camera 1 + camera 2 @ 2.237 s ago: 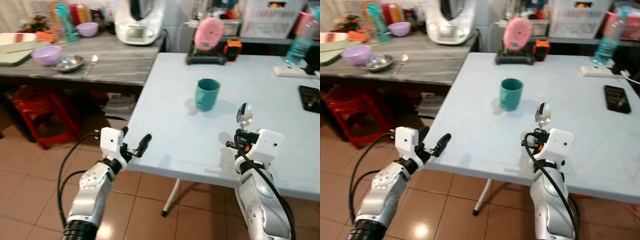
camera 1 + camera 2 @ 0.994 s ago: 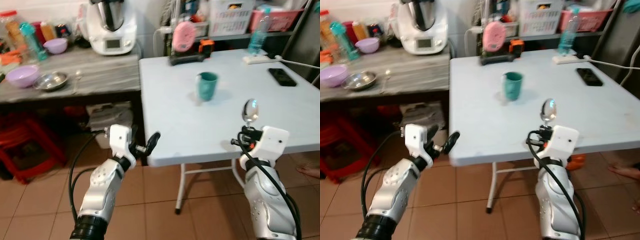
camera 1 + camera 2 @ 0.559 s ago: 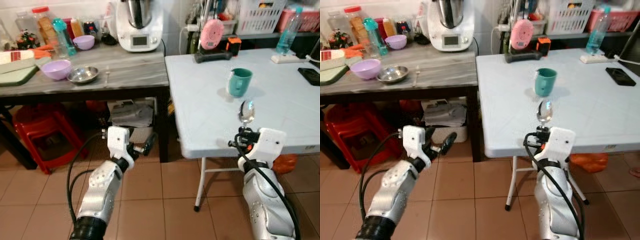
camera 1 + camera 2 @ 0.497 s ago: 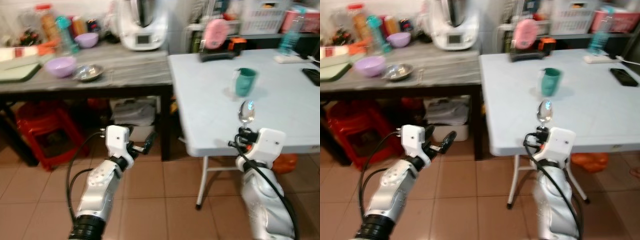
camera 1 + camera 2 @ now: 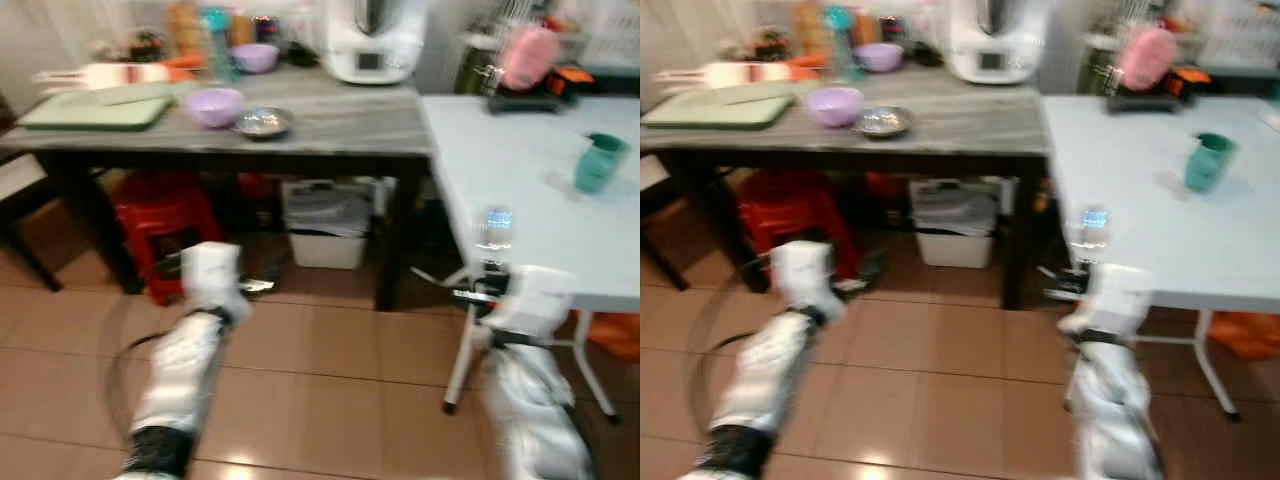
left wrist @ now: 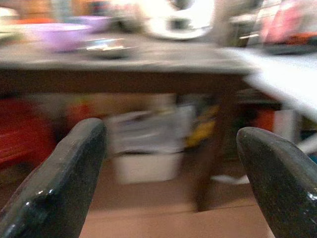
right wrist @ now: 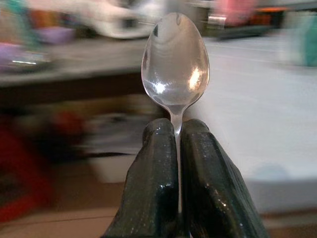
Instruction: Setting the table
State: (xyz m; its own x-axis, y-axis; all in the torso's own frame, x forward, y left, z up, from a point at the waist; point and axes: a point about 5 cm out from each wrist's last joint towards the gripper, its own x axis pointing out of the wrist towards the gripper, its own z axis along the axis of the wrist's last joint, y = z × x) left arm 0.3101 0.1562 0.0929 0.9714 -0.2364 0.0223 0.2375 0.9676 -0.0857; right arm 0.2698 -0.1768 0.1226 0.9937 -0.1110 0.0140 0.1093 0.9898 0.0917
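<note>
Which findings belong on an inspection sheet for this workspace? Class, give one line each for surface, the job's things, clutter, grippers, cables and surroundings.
Surface: pale blue table beside a grey wooden bench.
Job's things: spoon held upright; teal cup on the table.
Clutter: purple bowl, steel dish, white appliance on the bench.
Grippers: right gripper shut on the spoon; left gripper open, holding nothing.
Cables: black, looping beside the left arm.
Surroundings: red stool, tiled floor.

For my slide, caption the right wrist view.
Right gripper pinches a shiny metal spoon upright by its handle, bowl up, against a blurred background.
</note>
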